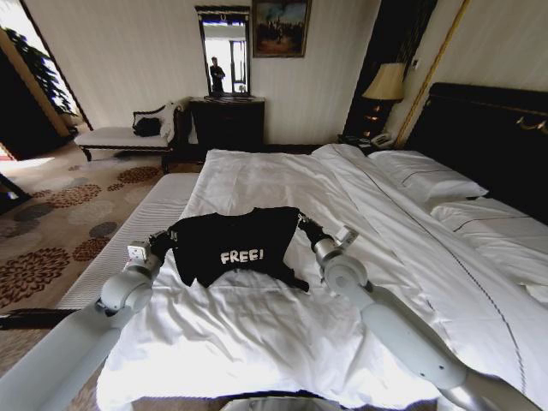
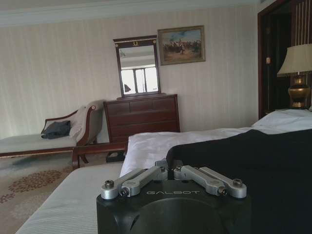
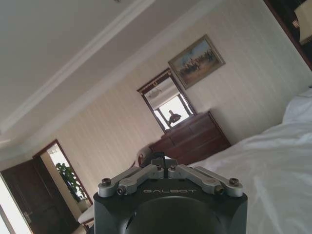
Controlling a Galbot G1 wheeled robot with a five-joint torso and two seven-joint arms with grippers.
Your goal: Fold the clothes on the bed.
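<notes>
Both arms stretched forward over bed (image 1: 257, 334), left claw (image 1: 164, 242) and right claw (image 1: 306, 226) clamped on black T-shirt (image 1: 235, 244) corners

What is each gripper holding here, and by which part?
Both hold the black T-shirt, lifted above the bed. The left gripper pinches its left upper corner, by the sleeve; the right gripper pinches the opposite upper corner.

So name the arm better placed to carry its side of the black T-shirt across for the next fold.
Neither stands out: left gripper and right gripper each sit at opposite edges of the black T-shirt, lifted above the bed. Left, marginally: fabric shows beside its jaws.
</notes>
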